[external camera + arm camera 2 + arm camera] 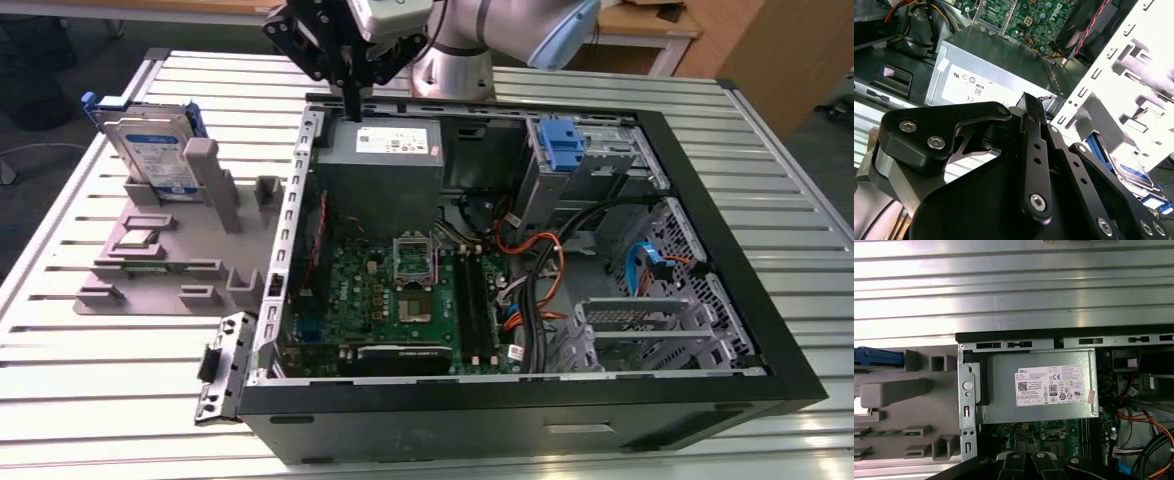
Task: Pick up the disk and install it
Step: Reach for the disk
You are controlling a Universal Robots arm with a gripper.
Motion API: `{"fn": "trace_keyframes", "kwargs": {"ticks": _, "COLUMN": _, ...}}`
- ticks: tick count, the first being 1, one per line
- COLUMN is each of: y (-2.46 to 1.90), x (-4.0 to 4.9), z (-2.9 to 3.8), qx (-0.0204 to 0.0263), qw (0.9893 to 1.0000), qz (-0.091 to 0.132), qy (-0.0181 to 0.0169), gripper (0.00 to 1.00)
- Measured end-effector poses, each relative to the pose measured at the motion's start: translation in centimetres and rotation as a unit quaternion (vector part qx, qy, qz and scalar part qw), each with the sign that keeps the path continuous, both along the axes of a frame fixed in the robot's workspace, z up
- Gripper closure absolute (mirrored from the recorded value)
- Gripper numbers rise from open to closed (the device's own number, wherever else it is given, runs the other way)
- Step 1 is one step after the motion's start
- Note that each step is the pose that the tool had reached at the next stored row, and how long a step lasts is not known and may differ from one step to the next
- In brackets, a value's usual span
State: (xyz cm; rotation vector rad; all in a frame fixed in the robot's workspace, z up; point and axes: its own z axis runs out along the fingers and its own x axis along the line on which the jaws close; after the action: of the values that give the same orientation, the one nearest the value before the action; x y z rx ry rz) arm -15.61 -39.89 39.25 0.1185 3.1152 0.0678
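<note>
Bright, prob overhead light; glare on table [1014, 290], case [534, 425] interior dim

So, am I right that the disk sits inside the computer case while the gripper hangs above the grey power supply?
Not quite: the exterior view shows the disk standing in the grey fixture outside the computer case; the gripper does hang above the grey power supply.

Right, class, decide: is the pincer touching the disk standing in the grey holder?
Apart. The exterior view shows the pincer above the grey box inside the case, with the disk standing well off to the exterior view's left.
</note>
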Motion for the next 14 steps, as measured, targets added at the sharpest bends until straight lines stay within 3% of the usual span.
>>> {"fn": "trace_keyframes", "kwargs": {"ticks": 14, "y": 0.0, "x": -0.29, "z": 0.0, "qx": -0.0001, "qw": 1.0, "qz": 0.0, "qy": 0.0, "gripper": 0.9}}
